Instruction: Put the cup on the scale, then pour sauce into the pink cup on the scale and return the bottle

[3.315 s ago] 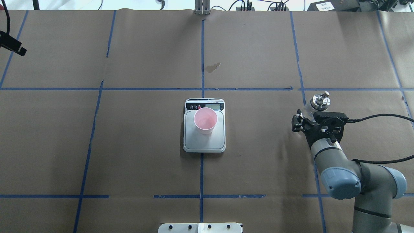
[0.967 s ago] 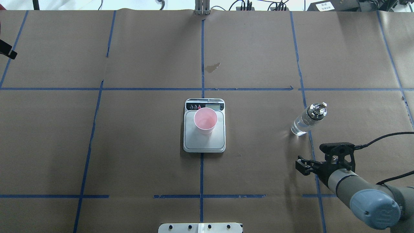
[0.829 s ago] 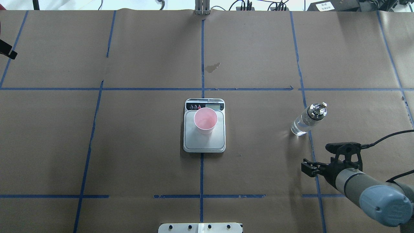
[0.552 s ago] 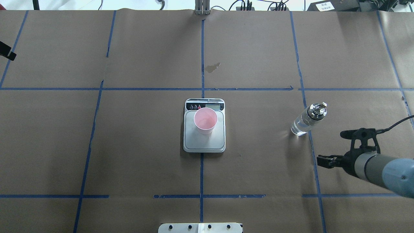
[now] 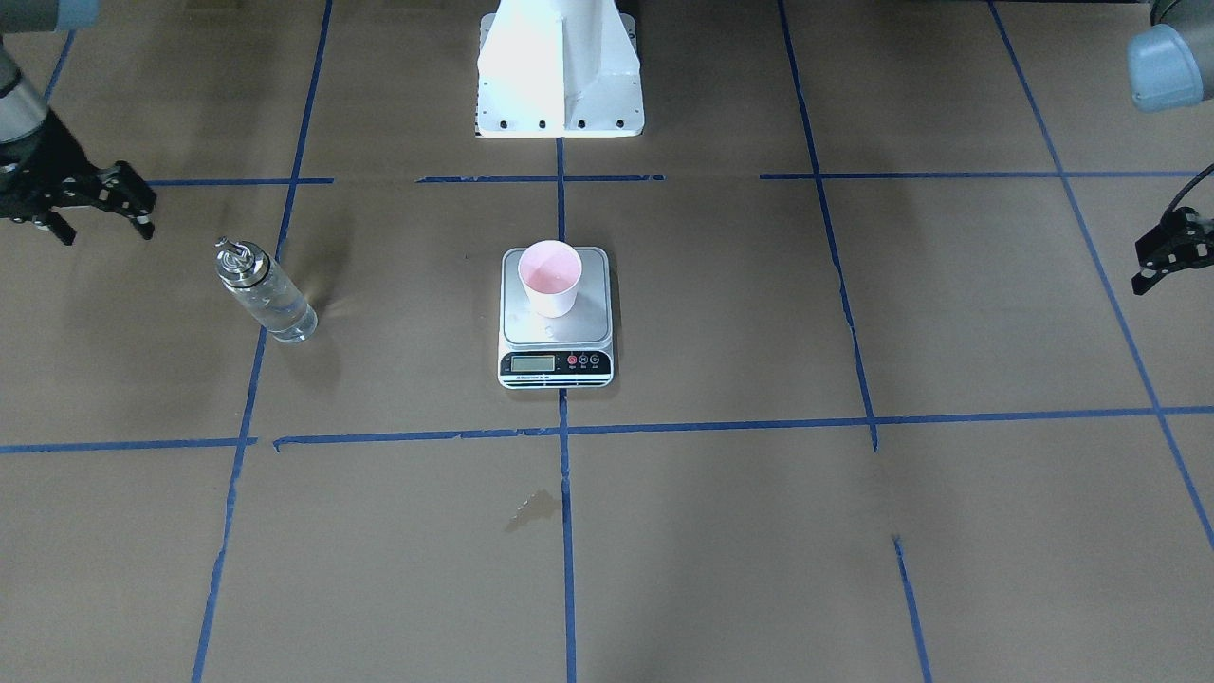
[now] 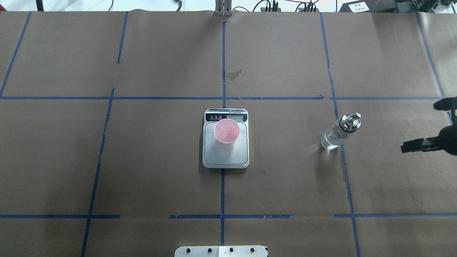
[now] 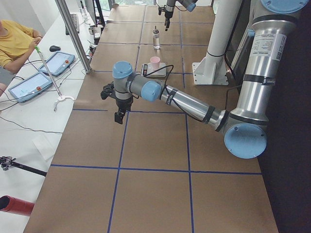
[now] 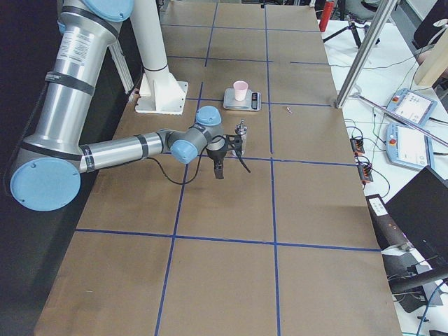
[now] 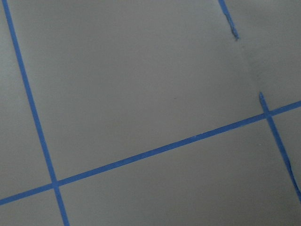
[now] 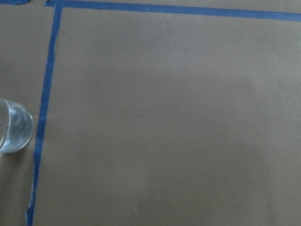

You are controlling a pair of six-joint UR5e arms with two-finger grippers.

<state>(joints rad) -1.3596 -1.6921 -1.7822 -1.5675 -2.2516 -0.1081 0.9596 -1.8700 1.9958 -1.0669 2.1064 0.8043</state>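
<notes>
The pink cup stands upright on the steel platform of the scale at mid-table. To its right in the overhead view, the clear glass bottle with its silver pourer cap stands alone on the paper, clear sauce showing through the glass. My right gripper hangs open and empty at the table's right edge, well clear of the bottle. My left gripper is far out on the other side, open and empty. The right wrist view catches only the bottle's base.
Brown paper with a grid of blue tape lines covers the table. A small light stain lies beyond the scale. The robot's white base is on the near side of the scale. A person in a yellow top sits at a side desk.
My right gripper let go of the bottle, drew back toward the robot, then swung out to the table's right edge. The left gripper slid out of the overhead view.
</notes>
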